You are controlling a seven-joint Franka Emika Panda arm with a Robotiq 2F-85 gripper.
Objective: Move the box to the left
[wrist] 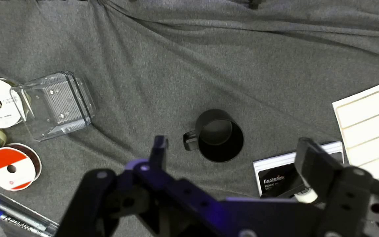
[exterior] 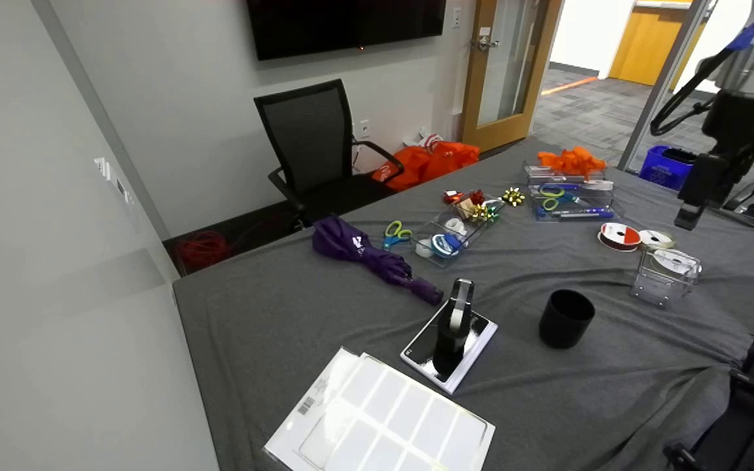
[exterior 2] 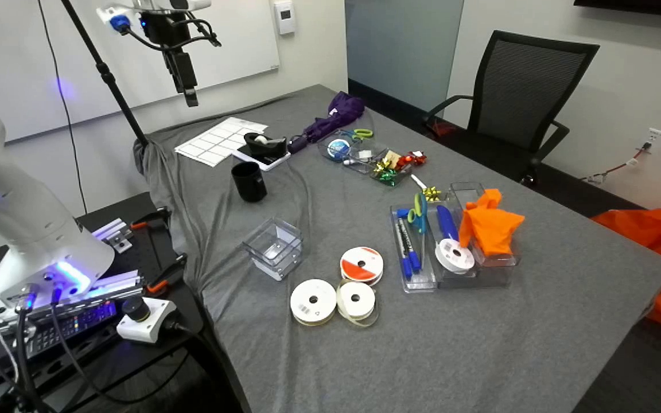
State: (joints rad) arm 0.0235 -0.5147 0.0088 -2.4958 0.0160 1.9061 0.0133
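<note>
The box [exterior 2: 274,248] is a small square of clear plastic, pale grey against the cloth, and looks like two stacked pieces. It stands on the table between the black mug and the ribbon spools in both exterior views [exterior: 660,288]. In the wrist view the box [wrist: 63,102] lies at the left, outside the left finger. My gripper [wrist: 233,142] is open and empty, with its fingers wide apart. It hangs well above the table in both exterior views [exterior: 691,212] [exterior 2: 191,98], touching nothing. In the wrist view the mug shows between its fingers.
The black mug [exterior 2: 249,183] stands near the box. A black-and-white box [exterior: 423,353] carries a tape dispenser [exterior: 453,327] beside label sheets [exterior: 377,418]. Ribbon spools [exterior 2: 359,272] lie close to the clear box. Clear organizer trays [exterior 2: 422,282] and a purple umbrella [exterior 2: 336,117] lie farther off.
</note>
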